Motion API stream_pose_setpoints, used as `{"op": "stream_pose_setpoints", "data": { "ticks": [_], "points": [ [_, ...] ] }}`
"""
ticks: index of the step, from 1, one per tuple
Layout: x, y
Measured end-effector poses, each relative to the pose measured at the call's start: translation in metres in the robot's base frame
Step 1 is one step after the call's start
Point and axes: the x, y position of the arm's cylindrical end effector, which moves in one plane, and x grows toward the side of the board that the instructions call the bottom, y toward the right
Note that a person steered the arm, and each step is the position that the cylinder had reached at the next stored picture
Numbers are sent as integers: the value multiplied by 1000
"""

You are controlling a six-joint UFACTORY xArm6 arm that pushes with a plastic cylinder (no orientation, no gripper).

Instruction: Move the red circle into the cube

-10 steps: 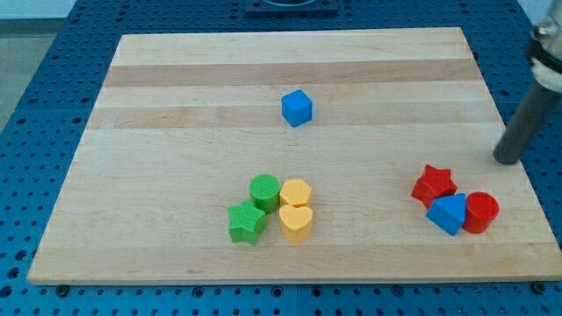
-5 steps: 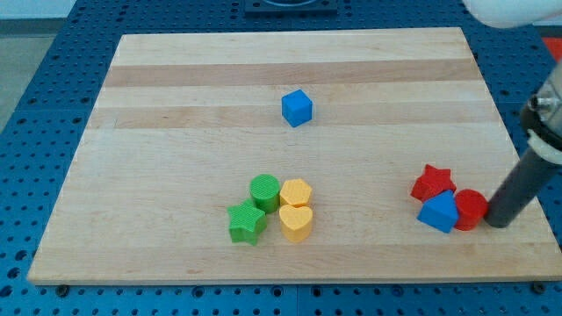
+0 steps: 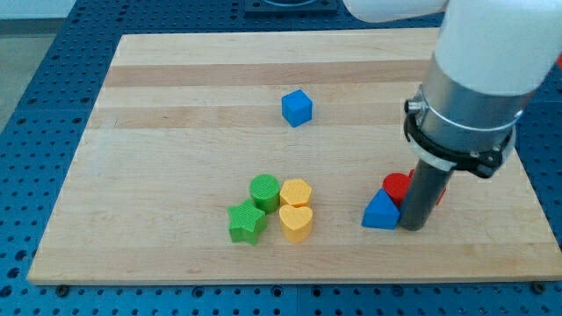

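Most of the red circle (image 3: 396, 186) shows at the view's lower right, just behind the blue triangle (image 3: 380, 211) and left of my rod. My tip (image 3: 412, 226) rests on the board right against the circle's right side and next to the triangle. The red star (image 3: 439, 191) is mostly hidden behind the rod. The blue cube (image 3: 297, 107) sits alone near the board's middle top, far up and left of the circle.
A green circle (image 3: 264, 190), a green star (image 3: 247, 223), a yellow hexagon (image 3: 296, 192) and a yellow heart (image 3: 296, 222) cluster at the bottom middle. The arm's big white body (image 3: 483, 61) covers the upper right of the wooden board (image 3: 176, 132).
My tip swept down and then left along the lower right, pushing the red circle and blue triangle leftward. The arm's body has come into view.
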Motion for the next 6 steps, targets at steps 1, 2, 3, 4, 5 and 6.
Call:
{"op": "stream_pose_setpoints", "data": {
  "ticks": [1, 2, 3, 4, 5, 6],
  "points": [
    [-14, 0],
    [-34, -6],
    [-59, -20],
    [-81, -40],
    [-96, -64],
    [-102, -88]
  ]
}}
